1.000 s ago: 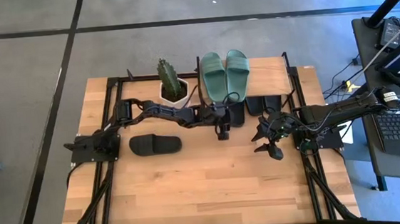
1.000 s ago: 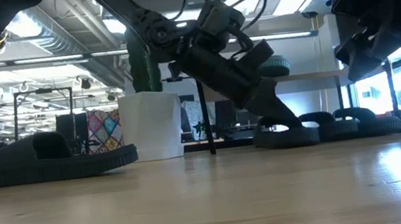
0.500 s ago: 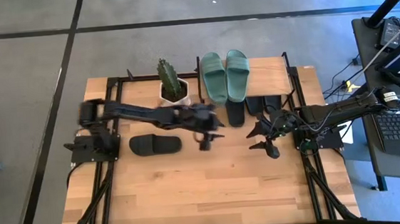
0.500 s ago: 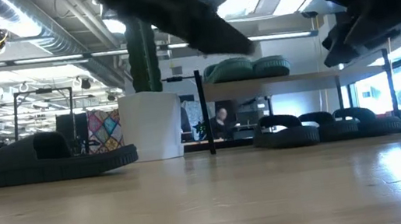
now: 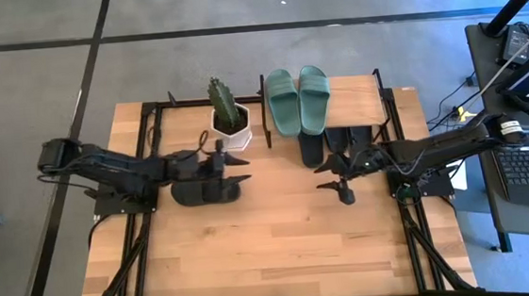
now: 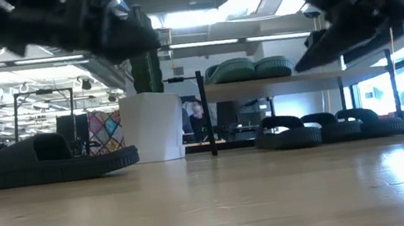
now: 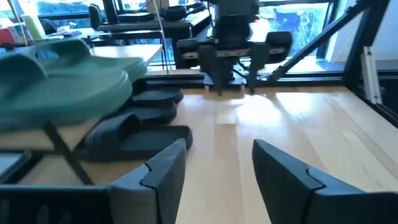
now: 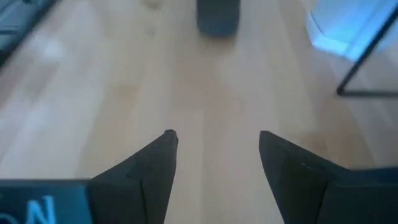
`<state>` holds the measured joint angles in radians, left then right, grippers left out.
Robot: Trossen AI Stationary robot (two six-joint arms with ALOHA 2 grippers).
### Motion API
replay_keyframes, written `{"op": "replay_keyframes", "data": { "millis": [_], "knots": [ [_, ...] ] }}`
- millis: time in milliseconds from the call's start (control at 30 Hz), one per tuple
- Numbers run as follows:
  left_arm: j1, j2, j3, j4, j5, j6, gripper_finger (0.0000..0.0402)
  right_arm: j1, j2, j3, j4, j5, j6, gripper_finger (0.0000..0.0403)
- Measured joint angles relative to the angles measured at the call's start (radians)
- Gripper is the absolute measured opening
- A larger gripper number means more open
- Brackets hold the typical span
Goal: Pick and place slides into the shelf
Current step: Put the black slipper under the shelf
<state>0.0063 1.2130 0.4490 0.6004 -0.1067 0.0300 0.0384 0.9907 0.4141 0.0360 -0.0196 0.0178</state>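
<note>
- Last black slide (image 5: 205, 190) lies on the desk, well left of the shelf (image 5: 356, 110).
- My left gripper (image 5: 228, 168) hovers over it, fingers spread, empty.
- Foam looks light and squashy; I'd pinch the strap.

My left tool (image 5: 231, 168) pulled back from the shelf (image 5: 356, 110) front, now spread open over the lone black slide (image 5: 204, 190) on the surface, my right tool (image 5: 335, 179) shifted slightly leftward, nearer the middle, fingers apart.
</note>
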Motion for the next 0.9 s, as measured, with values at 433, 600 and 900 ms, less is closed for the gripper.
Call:
{"op": "replay_keyframes", "data": {
  "millis": [433,600,900],
  "knots": [
    [-0.010,-0.089,-0.175,0.095,-0.027,-0.028,0.0176,-0.090,0.272,0.000,0.036,-0.008,0.058,0.0227],
    [-0.009,-0.089,-0.175,0.097,-0.034,-0.027,0.0176,-0.117,0.332,-0.001,0.057,-0.008,0.060,0.0227],
    [-0.009,-0.088,-0.175,0.090,-0.034,-0.024,0.0176,-0.186,0.352,-0.001,0.071,0.059,0.034,0.0227]
  ]
}}
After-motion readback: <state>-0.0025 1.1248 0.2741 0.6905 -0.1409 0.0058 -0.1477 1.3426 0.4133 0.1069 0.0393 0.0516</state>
